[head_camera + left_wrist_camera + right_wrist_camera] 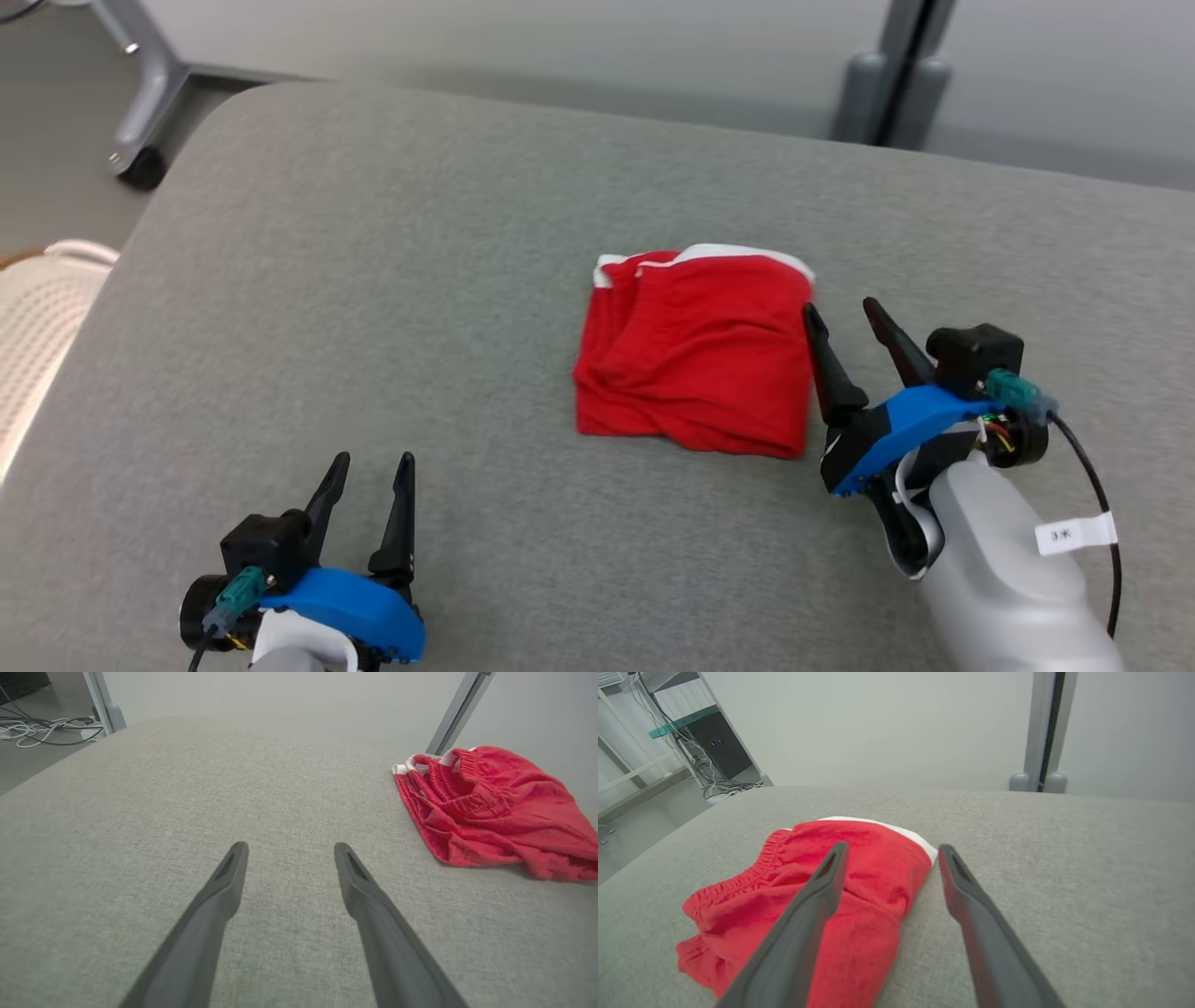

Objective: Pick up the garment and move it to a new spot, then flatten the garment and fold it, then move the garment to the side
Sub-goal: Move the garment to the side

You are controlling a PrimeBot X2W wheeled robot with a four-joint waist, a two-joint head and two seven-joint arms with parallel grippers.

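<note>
The garment (pixel 695 352) is red cloth with white trim, folded into a rough square near the middle of the grey padded table (pixel 392 280). My right gripper (pixel 845 313) stands open at the garment's right edge, one finger over the cloth and the other over bare table, as the right wrist view shows around the garment (pixel 859 896) and gripper (pixel 889 851). My left gripper (pixel 373 459) is open near the table's front left, well apart from the cloth. In the left wrist view the garment (pixel 490 807) lies to the upper right of the open gripper (pixel 289 847).
A pale mesh basket (pixel 37 317) sits off the table's left edge. A grey wheeled frame leg (pixel 140 112) stands at the far left and a grey post (pixel 887 84) behind the far edge. Cables (pixel 42 728) lie on the floor.
</note>
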